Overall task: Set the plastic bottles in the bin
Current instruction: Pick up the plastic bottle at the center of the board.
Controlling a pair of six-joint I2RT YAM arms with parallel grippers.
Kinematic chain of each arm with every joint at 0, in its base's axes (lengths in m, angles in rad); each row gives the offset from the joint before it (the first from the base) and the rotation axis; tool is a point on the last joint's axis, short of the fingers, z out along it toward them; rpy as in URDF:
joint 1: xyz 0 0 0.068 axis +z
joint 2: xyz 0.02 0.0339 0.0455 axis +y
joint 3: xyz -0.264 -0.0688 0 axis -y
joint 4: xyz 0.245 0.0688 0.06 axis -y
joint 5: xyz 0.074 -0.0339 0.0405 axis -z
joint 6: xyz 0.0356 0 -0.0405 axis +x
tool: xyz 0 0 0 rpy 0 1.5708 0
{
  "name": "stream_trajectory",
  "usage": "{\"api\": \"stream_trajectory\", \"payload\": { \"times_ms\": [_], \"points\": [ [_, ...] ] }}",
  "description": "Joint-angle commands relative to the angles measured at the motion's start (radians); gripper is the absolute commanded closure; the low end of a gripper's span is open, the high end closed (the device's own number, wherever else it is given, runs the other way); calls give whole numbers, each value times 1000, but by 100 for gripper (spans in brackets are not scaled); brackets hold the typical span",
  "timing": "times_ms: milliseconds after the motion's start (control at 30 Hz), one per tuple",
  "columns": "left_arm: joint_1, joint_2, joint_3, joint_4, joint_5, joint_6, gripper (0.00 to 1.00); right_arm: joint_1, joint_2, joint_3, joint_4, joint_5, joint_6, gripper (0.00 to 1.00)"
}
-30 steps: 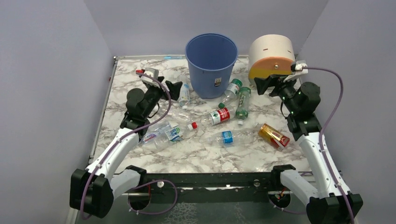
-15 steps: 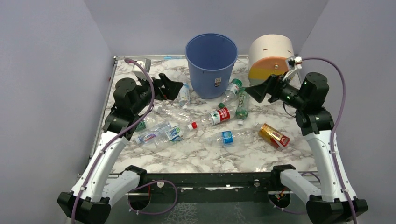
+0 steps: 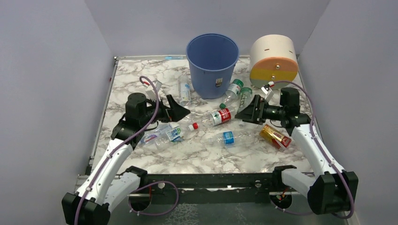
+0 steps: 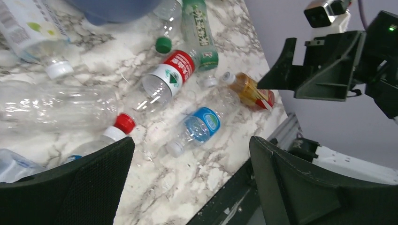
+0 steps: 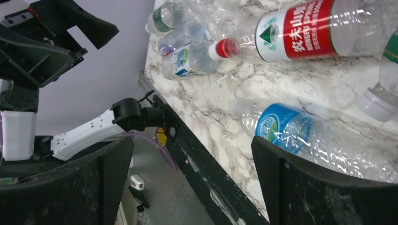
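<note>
Since it hangs spread and empty, left gripper (image 3: pixel 182 108): crowded plastic bottles (image 3: pixel 162 135) could roll apart.
Right gripper (image 3: pixel 244 111), spread, empty: red-label bottle (image 3: pixel 220 116) might skid towards bin (image 3: pixel 211 77).

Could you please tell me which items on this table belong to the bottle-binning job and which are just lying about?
For the job: blue bin; red-label bottle; blue-label bottle; two green-label bottles; other clear bottles at left.
Just lying about: cream drum; amber bottle, possibly also binnable.
</note>
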Motion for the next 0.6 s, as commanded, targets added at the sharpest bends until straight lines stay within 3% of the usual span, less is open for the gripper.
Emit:
{"api": "stream_trajectory", "payload": {
  "times_ms": [0,200,400,567],
  "points": [
    [1,-19,-72,131,190,-113,1,3,-18,-22,-66,84,-81,1],
    [-103,144,-49,144,175,-44,1,3,-139,-166,-19,162,-2,0],
    [-321,326,99,112,-17,91,1,3,-225,-167,-73,281,60,1],
    [-522,473,209,47,-206,198,1,3,-209,-173,-53,238,130,1]
  ]
}}
